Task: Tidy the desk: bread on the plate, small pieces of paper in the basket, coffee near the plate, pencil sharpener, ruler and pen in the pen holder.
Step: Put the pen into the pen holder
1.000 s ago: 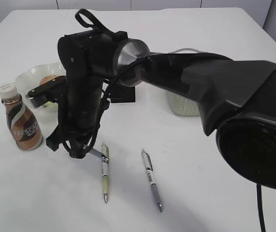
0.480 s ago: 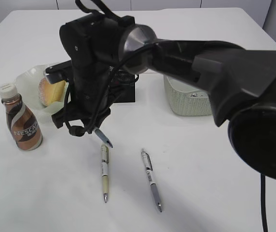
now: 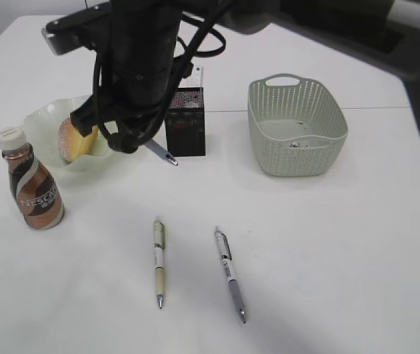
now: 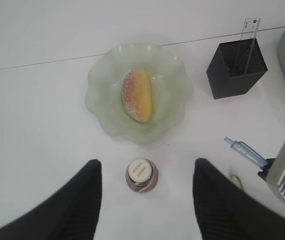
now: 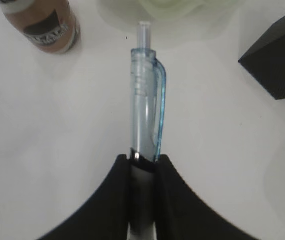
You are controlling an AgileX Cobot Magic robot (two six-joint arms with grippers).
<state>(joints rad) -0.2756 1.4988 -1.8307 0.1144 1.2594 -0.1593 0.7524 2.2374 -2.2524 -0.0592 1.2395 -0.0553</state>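
1. I judge the step in hand to be the pens: my right gripper (image 5: 143, 162) pinches a clear blue pen (image 5: 145, 105) by its dark lower barrel, clip end sticking out past the fingers (image 5: 113, 190).
2. That pen hangs in the air, tilted, just beside the front of the pen holder (image 3: 186, 131), which stands toward the desk's (image 3: 328, 243) far edge between the plate (image 3: 44, 125) and the basket (image 3: 295, 125).
3. Next I need to bring the pen over the holder's open top, stand it more upright and let go; the ruler (image 4: 250, 35) already stands inside.
4. Two more pens (image 3: 158, 261) (image 3: 229, 273) lie near the front edge.
5. My left gripper (image 4: 145, 200) hovers above the coffee (image 4: 141, 174), fingers (image 4: 82, 200) spread and empty.
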